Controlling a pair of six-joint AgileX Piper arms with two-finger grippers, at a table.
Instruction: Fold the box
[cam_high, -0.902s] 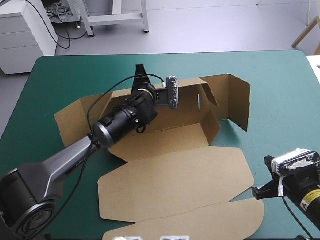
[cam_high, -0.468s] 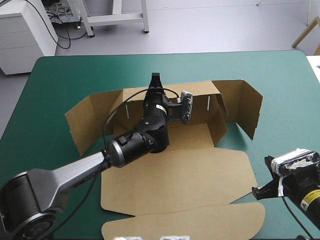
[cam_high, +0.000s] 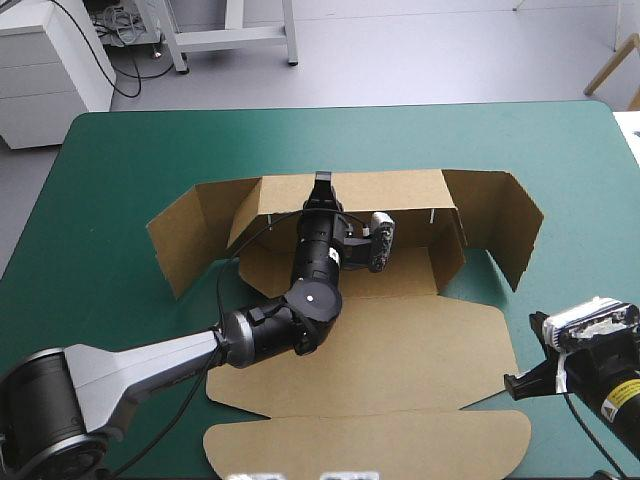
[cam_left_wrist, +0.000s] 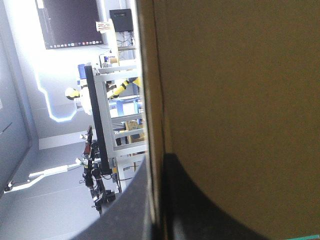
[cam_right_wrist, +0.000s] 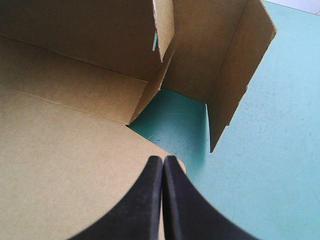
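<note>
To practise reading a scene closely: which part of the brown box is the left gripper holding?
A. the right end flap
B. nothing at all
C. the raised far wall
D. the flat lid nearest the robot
C: in the high view the left gripper pinches the top edge of the raised far wall of the box, and the left wrist view shows board between its fingers.

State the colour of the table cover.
The table cover is teal-green, clearest in the high view.

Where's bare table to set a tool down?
Free: the table strip between the raised back wall of the box and the far edge, plus both sides beyond its flaps. Crowded: the middle, around the left end effector.
</note>
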